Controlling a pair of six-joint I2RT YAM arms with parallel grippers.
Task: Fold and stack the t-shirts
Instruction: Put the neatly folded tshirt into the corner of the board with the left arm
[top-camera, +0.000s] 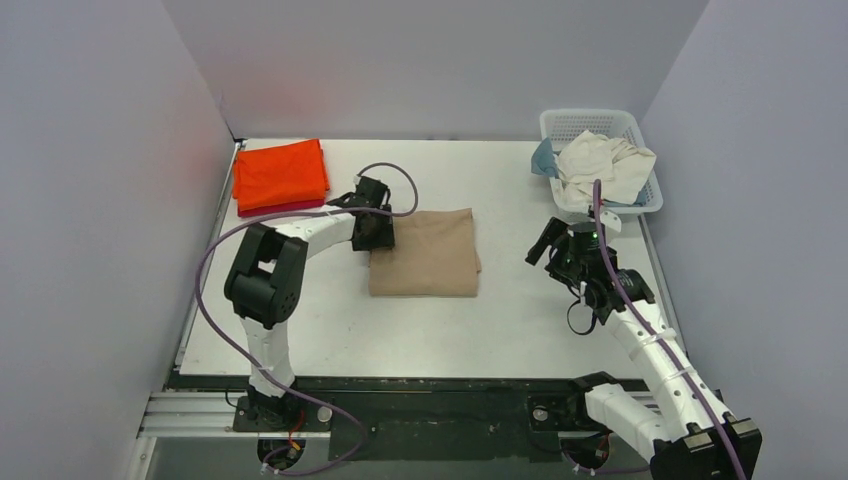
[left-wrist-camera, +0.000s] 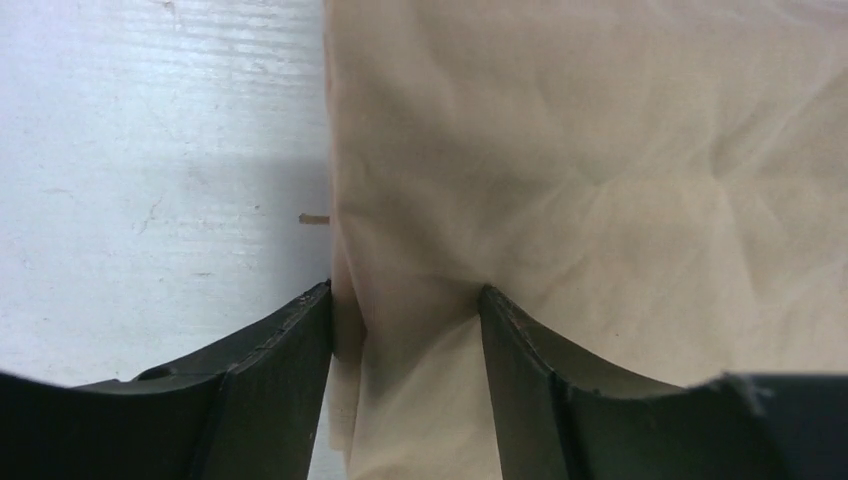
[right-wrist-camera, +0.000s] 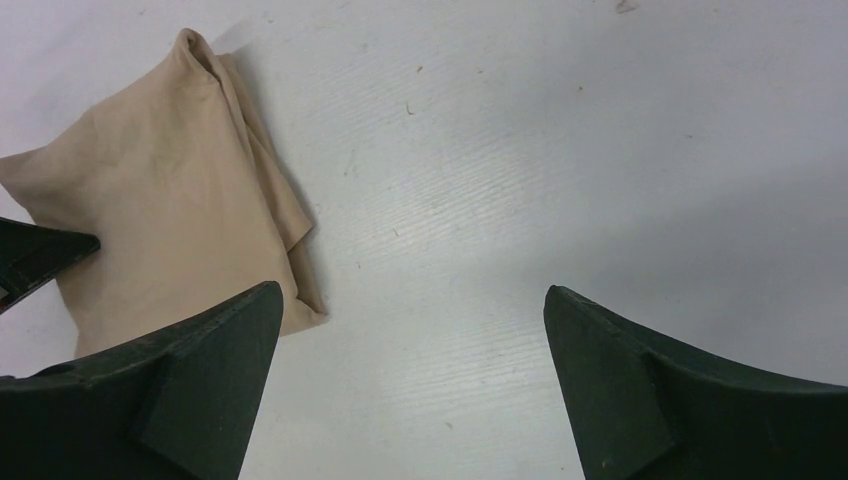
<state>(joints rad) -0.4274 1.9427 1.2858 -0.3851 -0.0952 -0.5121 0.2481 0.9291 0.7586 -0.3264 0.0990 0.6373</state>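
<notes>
At the middle of the table (top-camera: 500, 330) lies the tan t-shirt (top-camera: 425, 253), folded into a flat rectangle. The left gripper (top-camera: 372, 232) sits at its left edge. From the left wrist, its 2 fingers (left-wrist-camera: 290, 380) are closing on a bunched fold of that edge between them, the rest of the cloth spreading ahead and to the right. The right gripper (top-camera: 548, 243) hangs over bare table, just right of the tan t-shirt and apart from it, jaws spread wide with nothing between them. Near the far left corner the orange t-shirt (top-camera: 280, 172) rests folded on the dark red t-shirt (top-camera: 285, 209). The basket (top-camera: 600, 122) at far right holds a crumpled cream-white t-shirt (top-camera: 600, 165) and a blue t-shirt (top-camera: 543, 158).
</notes>
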